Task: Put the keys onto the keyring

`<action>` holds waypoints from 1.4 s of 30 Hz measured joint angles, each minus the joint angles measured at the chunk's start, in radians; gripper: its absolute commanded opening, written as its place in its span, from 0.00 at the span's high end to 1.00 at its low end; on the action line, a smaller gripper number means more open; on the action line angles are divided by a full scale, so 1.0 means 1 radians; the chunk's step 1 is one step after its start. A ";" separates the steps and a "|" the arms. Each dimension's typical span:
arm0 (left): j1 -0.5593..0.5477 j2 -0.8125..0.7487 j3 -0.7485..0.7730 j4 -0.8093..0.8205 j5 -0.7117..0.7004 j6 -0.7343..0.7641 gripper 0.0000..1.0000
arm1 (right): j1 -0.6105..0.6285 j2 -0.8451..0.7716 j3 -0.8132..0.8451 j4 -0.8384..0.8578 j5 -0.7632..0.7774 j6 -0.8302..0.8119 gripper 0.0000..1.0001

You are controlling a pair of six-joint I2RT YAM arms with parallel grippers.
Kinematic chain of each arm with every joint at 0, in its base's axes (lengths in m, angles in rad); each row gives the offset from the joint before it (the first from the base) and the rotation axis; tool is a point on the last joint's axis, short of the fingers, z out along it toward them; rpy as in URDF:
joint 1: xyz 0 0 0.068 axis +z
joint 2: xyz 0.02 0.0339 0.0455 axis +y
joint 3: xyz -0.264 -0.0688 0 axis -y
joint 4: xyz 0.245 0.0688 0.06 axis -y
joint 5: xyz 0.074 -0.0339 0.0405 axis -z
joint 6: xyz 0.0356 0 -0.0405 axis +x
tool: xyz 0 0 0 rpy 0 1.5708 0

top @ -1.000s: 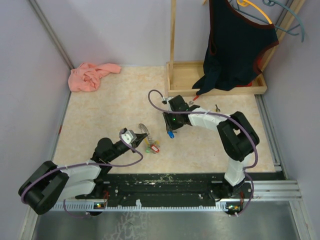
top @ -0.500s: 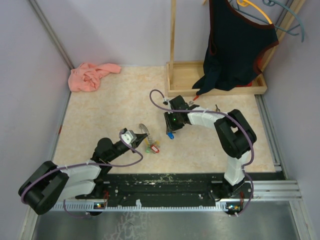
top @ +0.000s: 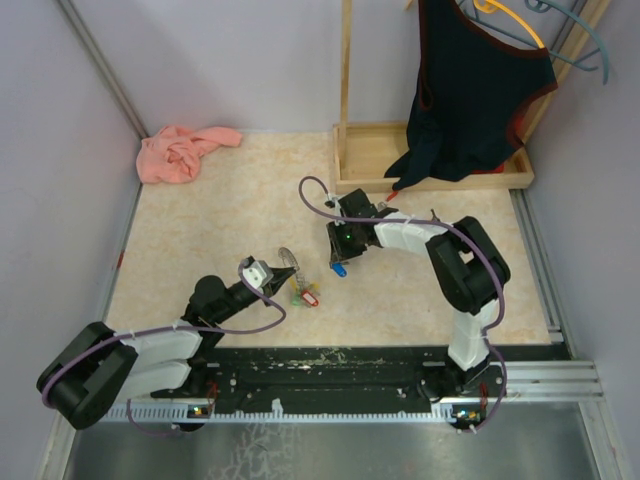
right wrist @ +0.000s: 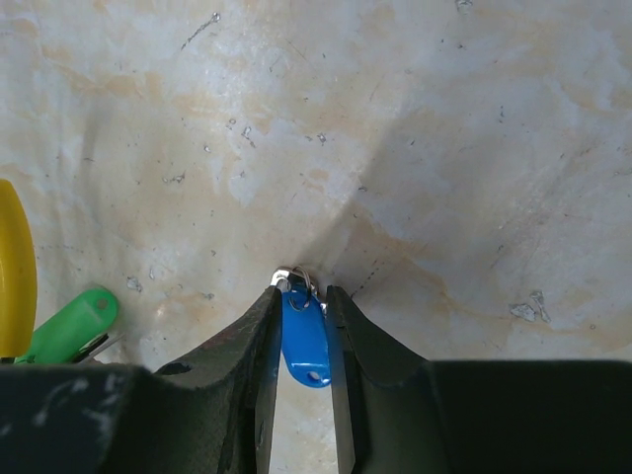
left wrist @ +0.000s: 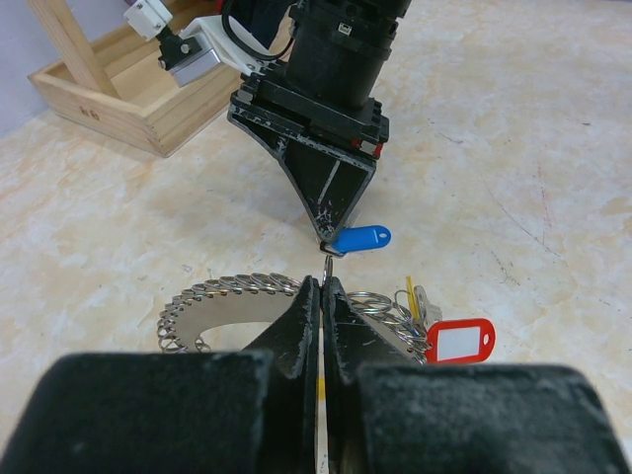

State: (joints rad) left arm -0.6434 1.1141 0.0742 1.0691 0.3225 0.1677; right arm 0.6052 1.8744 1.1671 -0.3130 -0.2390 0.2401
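Note:
My left gripper (left wrist: 325,281) is shut on a thin metal ring of the keyring (left wrist: 227,288), which is held above the table with its silvery chain, a red tag (left wrist: 459,341) and a yellow piece. In the top view the left gripper (top: 283,287) sits beside the keyring (top: 302,292). My right gripper (right wrist: 301,291) points down just beyond it, its jaws still part open on both sides of a blue-capped key (right wrist: 303,336). The blue key (left wrist: 360,238) sticks out sideways from the right gripper's tip (left wrist: 331,242), lower than the ring in my left fingers. A green tag (right wrist: 69,326) shows at the left.
A pink cloth (top: 185,150) lies at the back left. At the back right a wooden tray (top: 365,150) stands with an upright post, and a dark garment (top: 470,90) hangs over it. The tray's corner (left wrist: 118,89) is behind the right arm.
The right gripper's jaws have narrowed around the blue key and its arm has shifted slightly left. The left arm has not moved.

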 measured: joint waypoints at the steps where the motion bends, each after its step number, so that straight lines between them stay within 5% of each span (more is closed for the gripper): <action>1: 0.000 0.000 0.000 0.000 0.000 0.000 0.99 | 0.000 0.001 0.000 0.003 -0.003 0.000 0.75; 42: 0.000 0.000 0.000 -0.007 0.009 -0.007 0.99 | -0.020 0.018 0.000 0.027 -0.092 0.014 0.82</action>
State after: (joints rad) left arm -0.6434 1.1145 0.0742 1.0618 0.3317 0.1608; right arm 0.5850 1.8927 1.1671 -0.2859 -0.3309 0.2546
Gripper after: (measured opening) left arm 0.015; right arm 0.187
